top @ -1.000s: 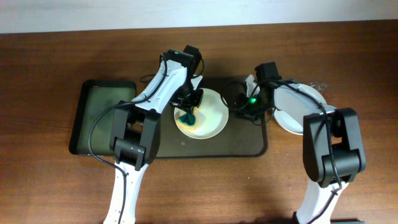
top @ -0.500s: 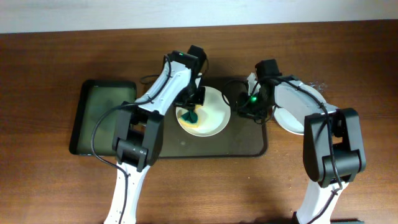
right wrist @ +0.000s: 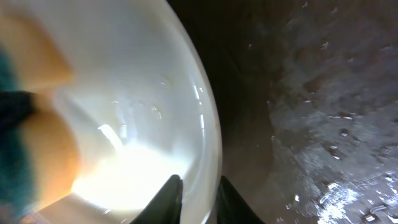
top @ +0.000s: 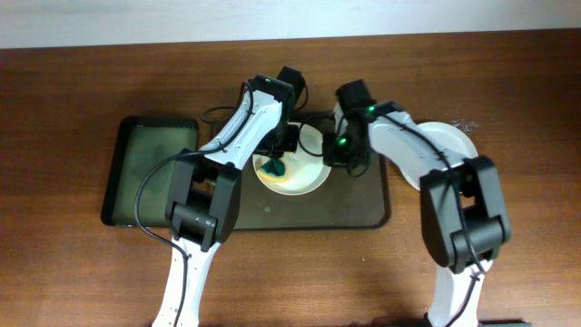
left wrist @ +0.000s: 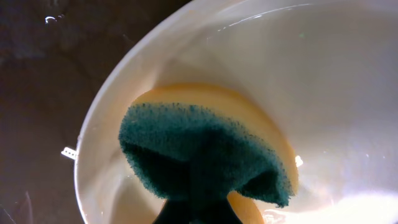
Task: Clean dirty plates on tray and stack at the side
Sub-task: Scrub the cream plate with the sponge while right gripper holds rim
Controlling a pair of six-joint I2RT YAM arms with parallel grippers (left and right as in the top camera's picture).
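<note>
You are working on the plate (top: 307,174), which is sitting toward the middle of the tray (top: 363,207), its far rim tucked under both arms. Your left gripper (top: 276,158) is closed tight on a green and yellow sponge (left wrist: 199,149) and is pressing it onto the left part of the plate. Your right gripper (right wrist: 198,198) is straddling the plate's right rim, one finger inside and one outside; you cannot tell whether the fingers are pinching it yet. Bare tray surface is showing along the near edge and out to the right corner, wet and speckled in the right wrist view. A second plate (top: 447,145) is lying on the table (top: 73,91) just beyond the tray's right edge, partly covered by your right arm. A narrow black tray (top: 150,173) with a greenish inside is lying to the left.
</note>
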